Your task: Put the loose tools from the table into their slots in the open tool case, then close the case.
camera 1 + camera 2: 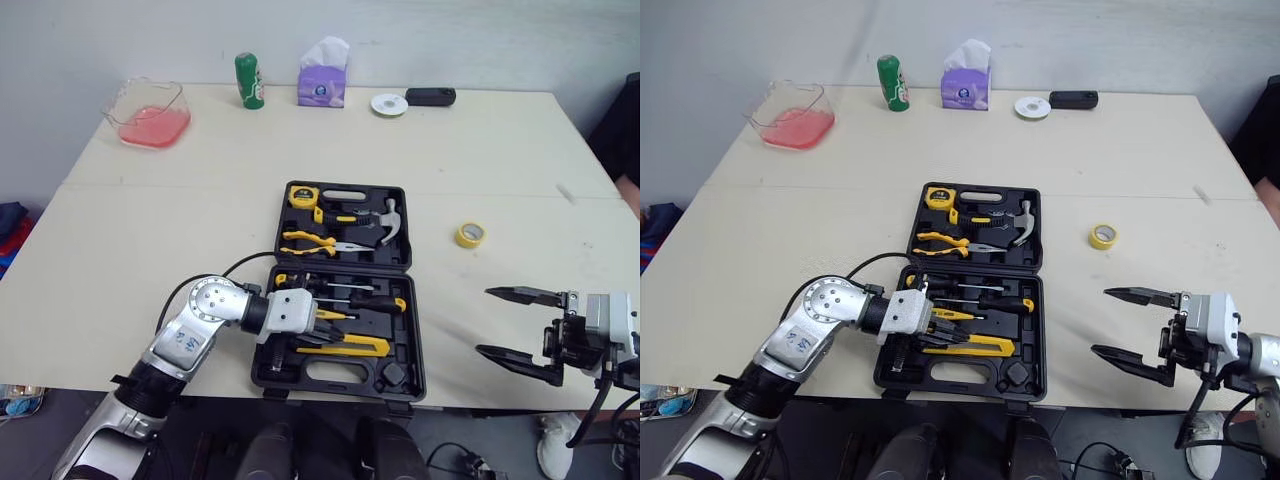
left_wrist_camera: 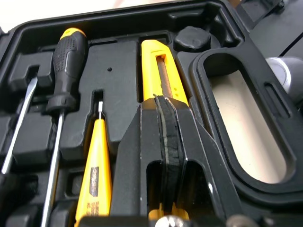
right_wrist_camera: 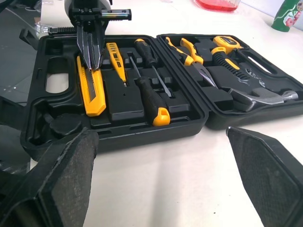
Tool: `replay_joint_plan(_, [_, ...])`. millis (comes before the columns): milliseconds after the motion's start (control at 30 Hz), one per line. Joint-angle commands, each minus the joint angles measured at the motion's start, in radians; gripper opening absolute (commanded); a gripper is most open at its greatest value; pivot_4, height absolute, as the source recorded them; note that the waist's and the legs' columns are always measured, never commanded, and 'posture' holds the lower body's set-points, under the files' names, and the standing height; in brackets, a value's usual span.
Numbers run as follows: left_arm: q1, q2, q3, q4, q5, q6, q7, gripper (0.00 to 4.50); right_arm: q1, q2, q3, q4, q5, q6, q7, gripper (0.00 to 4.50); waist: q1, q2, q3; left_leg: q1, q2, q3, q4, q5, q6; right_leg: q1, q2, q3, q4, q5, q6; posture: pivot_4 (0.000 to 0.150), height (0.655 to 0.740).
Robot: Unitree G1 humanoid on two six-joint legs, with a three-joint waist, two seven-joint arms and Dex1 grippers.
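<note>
Your left end effector [image 3: 91, 64] is clenched over the utility knife [image 3: 94, 97], right end effector [image 1: 485, 321] released: press it flush into the tool case [image 3: 118, 137].

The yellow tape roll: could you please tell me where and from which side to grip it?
Grip the yellow tape roll by its ring wall, from straight above: it lies flat on the table, hole up, so one finger should fit inside, one outside. The open right gripper is nearest.
</note>
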Motion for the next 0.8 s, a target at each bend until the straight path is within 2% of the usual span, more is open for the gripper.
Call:
replay_joint_plan(33, [0.012, 0.011, -0.038, 0.057, 0.075, 0.030, 0.021, 0.05, 0.010, 0.008, -0.023, -0.003, 0.013, -0.020, 0.008, 4.50, 0.000, 0.000, 0.000, 0.000, 0.000, 0.000, 0.000, 0.000, 0.000, 0.000, -0.001, 0.000, 0.000, 0.000, 0.000, 0.150, 0.7400])
replay_joint_plan(200, [0.014, 0.050, -0.090, 0.044, 0.112, 0.093, -0.002, 0.05, 0.009, 0.008, -0.013, -0.031, 0.013, -0.006, -0.016, 4.50, -0.001, 0.001, -0.001, 0.003, 0.000, -0.001, 0.000, 0.000, 0.000, 0.004, -0.002, 0.000, -0.001, 0.000, 0.000, 0.150, 0.7400])
replay_joint_plan(333, [0.006, 0.083, -0.124, 0.043, 0.155, 0.199, 0.009, 0.05, 0.003, 0.006, 0.000, -0.074, 0.014, 0.021, -0.051, 4.50, -0.002, 0.001, -0.002, 0.015, 0.001, -0.002, -0.004, -0.002, -0.001, 0.016, -0.003, 0.000, -0.009, 0.000, 0.000, 0.150, 0.7400])
replay_joint_plan(400, [0.004, 0.094, -0.130, 0.037, 0.151, 0.202, 0.000, 0.05, -0.002, 0.006, 0.005, -0.093, 0.014, 0.036, -0.069, 4.50, -0.004, 0.003, -0.006, 0.016, 0.001, -0.002, -0.004, -0.002, -0.001, 0.016, -0.003, 0.000, -0.009, 0.000, 0.000, 0.150, 0.7400])
replay_joint_plan(567, [0.005, 0.056, -0.063, 0.030, 0.064, 0.062, -0.002, 0.05, -0.023, 0.004, 0.019, -0.117, 0.012, 0.067, -0.103, 4.50, -0.005, 0.006, -0.009, 0.017, 0.002, -0.001, -0.004, -0.003, -0.002, 0.015, -0.002, 0.001, -0.009, -0.001, -0.001, 0.150, 0.7400])
replay_joint_plan(767, [-0.019, 0.055, 0.024, 0.027, -0.011, -0.004, -0.031, 0.05, -0.066, 0.004, 0.010, -0.096, -0.005, 0.059, -0.145, 4.50, -0.006, 0.006, -0.008, 0.015, 0.002, -0.001, -0.004, -0.003, -0.002, 0.014, -0.003, 0.000, -0.009, -0.001, -0.001, 0.150, 0.7400])
replay_joint_plan(800, [-0.030, 0.053, 0.059, 0.016, -0.048, 0.006, -0.036, 0.32, -0.083, -0.003, -0.004, -0.076, -0.013, 0.054, -0.160, 4.50, -0.006, 0.006, -0.008, 0.015, 0.002, -0.001, -0.004, -0.003, -0.002, 0.013, -0.002, 0.001, -0.009, -0.001, -0.001, 0.150, 0.7400])
